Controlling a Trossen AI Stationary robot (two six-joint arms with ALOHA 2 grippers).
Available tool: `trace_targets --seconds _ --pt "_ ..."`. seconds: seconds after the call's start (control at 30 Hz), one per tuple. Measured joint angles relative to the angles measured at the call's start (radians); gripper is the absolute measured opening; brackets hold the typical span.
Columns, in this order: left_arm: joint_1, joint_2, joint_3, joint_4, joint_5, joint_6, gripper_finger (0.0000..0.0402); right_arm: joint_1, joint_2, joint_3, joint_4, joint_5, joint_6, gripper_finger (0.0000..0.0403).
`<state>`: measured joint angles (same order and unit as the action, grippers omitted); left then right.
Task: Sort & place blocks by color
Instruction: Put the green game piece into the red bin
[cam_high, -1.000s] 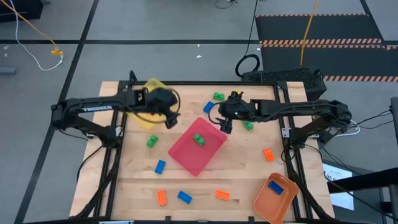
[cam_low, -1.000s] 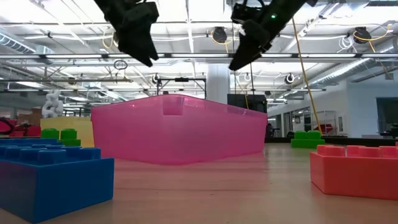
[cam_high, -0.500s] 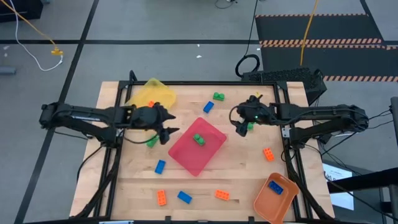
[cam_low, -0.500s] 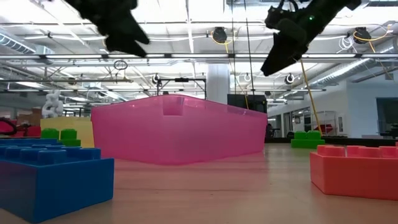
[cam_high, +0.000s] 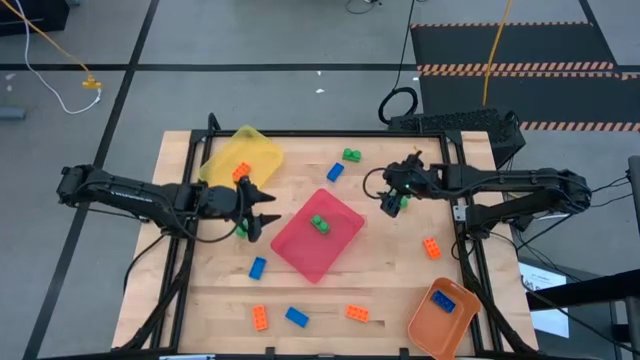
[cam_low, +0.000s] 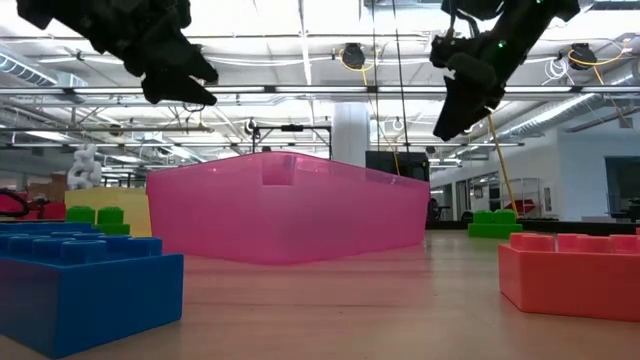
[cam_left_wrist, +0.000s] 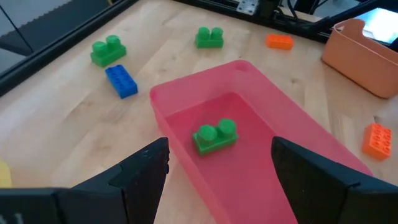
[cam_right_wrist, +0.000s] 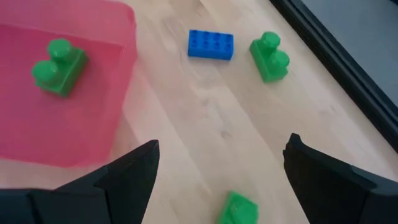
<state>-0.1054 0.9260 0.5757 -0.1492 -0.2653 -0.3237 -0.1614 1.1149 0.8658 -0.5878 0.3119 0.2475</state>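
My left gripper (cam_high: 256, 207) (cam_left_wrist: 217, 180) is open and empty, above the table between the yellow tray (cam_high: 243, 153) and the pink tray (cam_high: 318, 235). A green block (cam_high: 241, 228) lies just under it. One green block (cam_left_wrist: 215, 135) lies in the pink tray, an orange block (cam_high: 240, 172) in the yellow tray, and a blue block (cam_high: 445, 302) in the orange tray (cam_high: 441, 318). My right gripper (cam_high: 391, 197) (cam_right_wrist: 221, 186) is open and empty, right of the pink tray, over a green block (cam_right_wrist: 237, 209).
Loose blocks lie on the wood: blue (cam_high: 334, 171) and green (cam_high: 351, 154) near the far edge, orange (cam_high: 431, 247) at the right, blue (cam_high: 257, 267), orange (cam_high: 260, 317), blue (cam_high: 296, 317) and orange (cam_high: 357, 313) toward the near edge. A black frame borders the table.
My left gripper has moved from over the yellow tray toward the near edge and now stands beside the pink tray's left corner. My right gripper has drawn away from the pink tray's far edge toward the table's right, over the green block there. No block has moved.
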Motion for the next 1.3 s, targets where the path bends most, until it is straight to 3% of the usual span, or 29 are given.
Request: trace_targets --seconds 0.37,0.67,1.07,1.3 --pt "-0.008 0.000 -0.001 -0.001 -0.006 0.014 0.0280 -0.038 0.023 0.069 -0.053 -0.002 -0.025 0.0324" --pt "-0.012 0.000 -0.001 -0.002 -0.006 0.013 0.0280 -0.043 0.162 0.213 -0.176 -0.003 -0.051 0.0324" --pt "-0.024 0.000 -0.001 0.003 -0.008 0.000 0.0280 -0.043 0.232 0.261 -0.132 -0.029 -0.069 0.0324" --pt "-0.038 0.000 -0.001 0.025 -0.007 -0.002 0.0280 -0.073 0.232 0.261 -0.303 -0.056 -0.010 0.0324"
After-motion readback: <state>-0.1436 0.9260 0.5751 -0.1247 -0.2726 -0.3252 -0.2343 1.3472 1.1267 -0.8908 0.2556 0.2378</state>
